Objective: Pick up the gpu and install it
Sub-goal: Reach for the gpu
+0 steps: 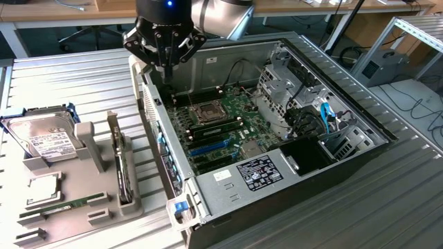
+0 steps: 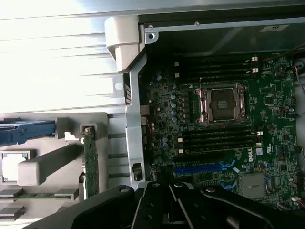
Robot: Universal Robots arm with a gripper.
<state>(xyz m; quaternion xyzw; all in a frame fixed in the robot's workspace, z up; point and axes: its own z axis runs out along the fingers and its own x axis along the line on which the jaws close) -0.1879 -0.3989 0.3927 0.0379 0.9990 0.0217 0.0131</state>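
Note:
The gpu [image 1: 123, 168] is a thin dark card standing on edge in a slot of the grey holder tray [image 1: 83, 150], at the exterior view's left of the open computer case [image 1: 229, 192]. In the wrist view the gpu [image 2: 90, 164] shows edge-on in the same slot. My gripper [image 1: 167, 77] hangs over the case's back corner, above the motherboard [image 1: 229, 122] and well apart from the gpu. Its fingers are shut with nothing between them. The gripper's black linkages [image 2: 176, 210] show in the wrist view. A blue expansion slot [image 1: 211, 148] [image 2: 200, 168] lies bare on the motherboard.
The holder tray also carries a hard drive in a blue frame [image 1: 45, 137], a CPU chip [image 1: 45, 189] and a green RAM stick [image 1: 62, 207]. Inside the case are the open CPU socket [image 2: 224, 102], drive cages [image 1: 284, 88] and cables [image 1: 325, 114]. Ribbed metal table [image 1: 83, 78] lies around.

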